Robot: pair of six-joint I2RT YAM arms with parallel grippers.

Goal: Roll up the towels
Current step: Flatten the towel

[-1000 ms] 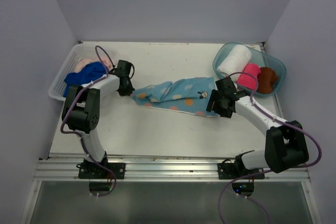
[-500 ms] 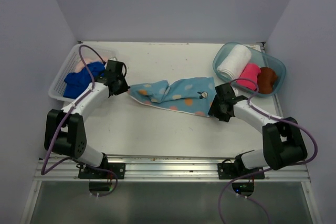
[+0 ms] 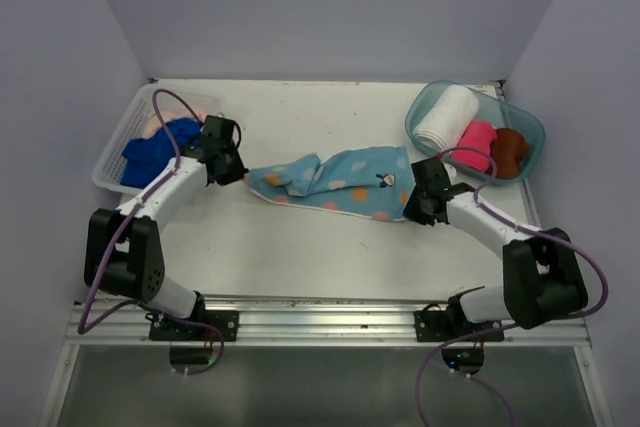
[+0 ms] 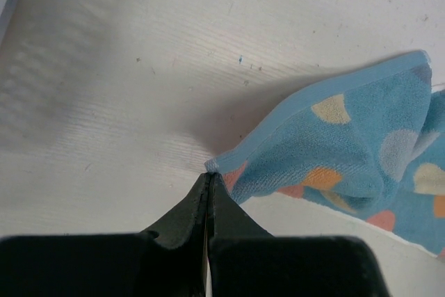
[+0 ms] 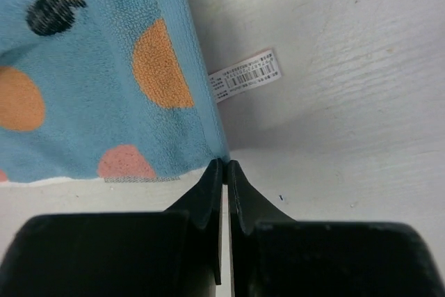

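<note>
Roughly half done, I'd say. Over in the teal tub (image 3: 531, 130) at the upper right of the overhead view there's a white towel (image 3: 447, 115) in a neat roll, a hot pink one (image 3: 474, 140) rolled next to it, and a brown one (image 3: 510, 150) that looks bundled up too, though it's too dark to really make out.

The one being worked on is the printed towel (image 3: 335, 182), light blue with dots and a little cartoon, lying across the middle of the table. It's stretched between the two arms but still bunched and twisted toward its left end, so it's not flat yet, never mind rolled. The left gripper (image 4: 208, 180) has its jaws pinched tight on the very tip of the left corner. The right gripper (image 5: 224, 170) is clamped the same way on the hem at the right corner, just below the care label (image 5: 245, 75).

Then there's the white basket (image 3: 110, 169) at the upper left, with a royal blue towel (image 3: 155, 147) and a pale peach one (image 3: 160, 123) heaped in it, both clearly unrolled. So three to go.
</note>
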